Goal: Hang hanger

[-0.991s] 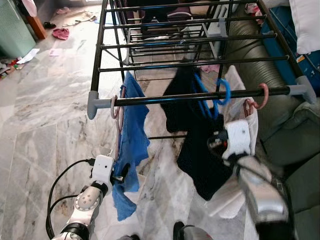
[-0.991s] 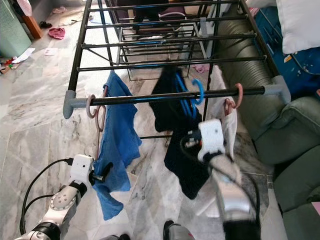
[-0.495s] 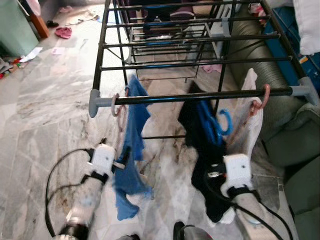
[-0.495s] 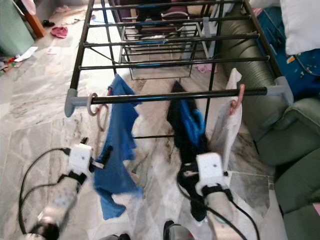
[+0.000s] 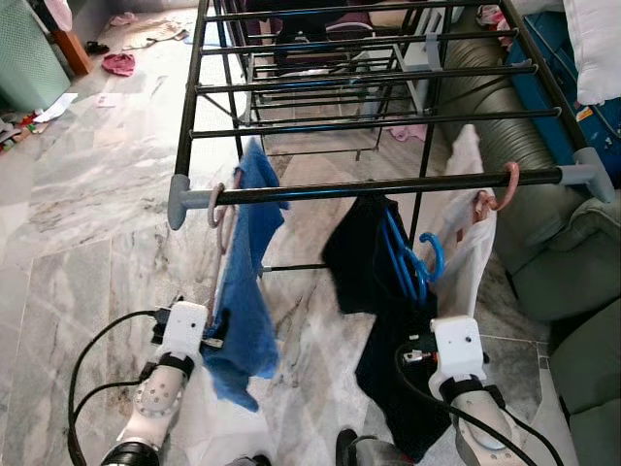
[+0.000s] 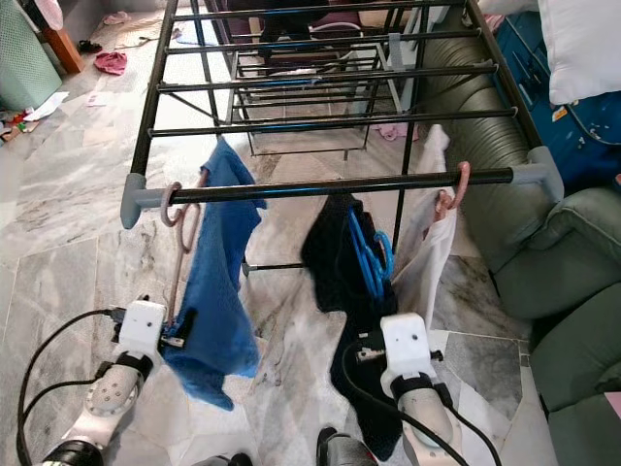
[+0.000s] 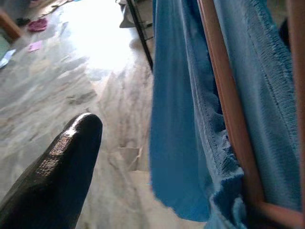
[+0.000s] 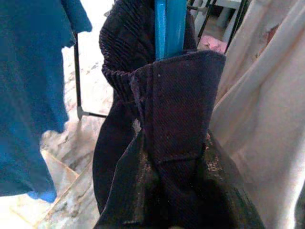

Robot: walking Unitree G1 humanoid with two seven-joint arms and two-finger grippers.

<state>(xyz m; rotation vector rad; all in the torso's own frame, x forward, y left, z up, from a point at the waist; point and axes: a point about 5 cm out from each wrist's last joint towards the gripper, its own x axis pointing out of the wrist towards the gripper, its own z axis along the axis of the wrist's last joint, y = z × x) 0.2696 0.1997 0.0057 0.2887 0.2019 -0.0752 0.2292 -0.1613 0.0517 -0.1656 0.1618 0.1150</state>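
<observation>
Blue plastic hanger (image 5: 406, 260), carrying a dark navy garment (image 5: 388, 320), sits below the black front rail of the drying rack (image 5: 388, 186), its open hook curling up a little under the bar and not over it, so the coming move is, by my reckoning, a lift upward and forward until the hook clears and drops on the rail. The hanger rises nearly upright from the right gripper (image 6: 406, 335), which lies directly beneath it and is plainly the nearer arm; in the right wrist view the dark cloth bunches right at the fingers with the blue shaft standing out of it, so the fingers look closed on the garment and hanger. Just to the right hangs a cream cloth on a pink hanger (image 5: 495, 194), close enough to snag; to the left a blue towel on a pinkish-brown hanger (image 5: 218, 209) hangs from the same rail. The left gripper (image 5: 209, 330) rests low beside that towel's lower edge; its wrist view shows one black finger (image 7: 52, 176) apart from the cloth, yet whether it is open I cannot tell.
</observation>
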